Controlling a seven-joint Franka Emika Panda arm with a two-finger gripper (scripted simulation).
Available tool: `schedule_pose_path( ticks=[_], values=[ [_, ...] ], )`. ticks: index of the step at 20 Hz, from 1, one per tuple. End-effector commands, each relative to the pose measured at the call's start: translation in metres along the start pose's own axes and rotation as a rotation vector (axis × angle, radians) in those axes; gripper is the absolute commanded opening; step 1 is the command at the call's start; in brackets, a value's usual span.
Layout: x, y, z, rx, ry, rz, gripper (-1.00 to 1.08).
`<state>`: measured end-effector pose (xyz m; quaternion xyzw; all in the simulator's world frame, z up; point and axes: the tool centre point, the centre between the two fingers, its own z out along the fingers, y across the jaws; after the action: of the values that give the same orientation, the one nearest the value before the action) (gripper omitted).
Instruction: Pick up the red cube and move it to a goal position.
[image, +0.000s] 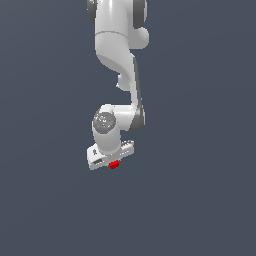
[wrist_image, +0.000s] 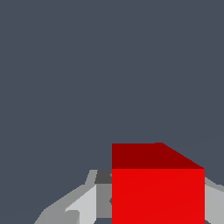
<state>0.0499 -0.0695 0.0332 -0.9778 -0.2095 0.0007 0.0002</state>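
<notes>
Apparently the gripper (image: 113, 163) pinches the red cube (wrist_image: 157, 192).

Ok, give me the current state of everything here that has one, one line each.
red cube: between the fingers, close under the wrist camera; whether it is off the floor cannot be told.
gripper: pointing down, shut on the red cube.
arm: reaching down from above in the exterior view.

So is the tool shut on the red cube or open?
Likely shut on it: the red cube sits between the tool's fingers, though contact isn't clearly visible.
</notes>
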Motion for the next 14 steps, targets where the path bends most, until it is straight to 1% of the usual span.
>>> schedule_pose_path(
  ticks=[1,7,14],
  values=[
    [-0.004,-0.002,-0.009,-0.001,0.001,0.0,-1.0],
    [-0.022,-0.01,-0.04,-0.001,0.001,-0.001,-1.0],
    [-0.051,-0.024,-0.092,-0.001,0.001,-0.002,-1.0]
  ],
)
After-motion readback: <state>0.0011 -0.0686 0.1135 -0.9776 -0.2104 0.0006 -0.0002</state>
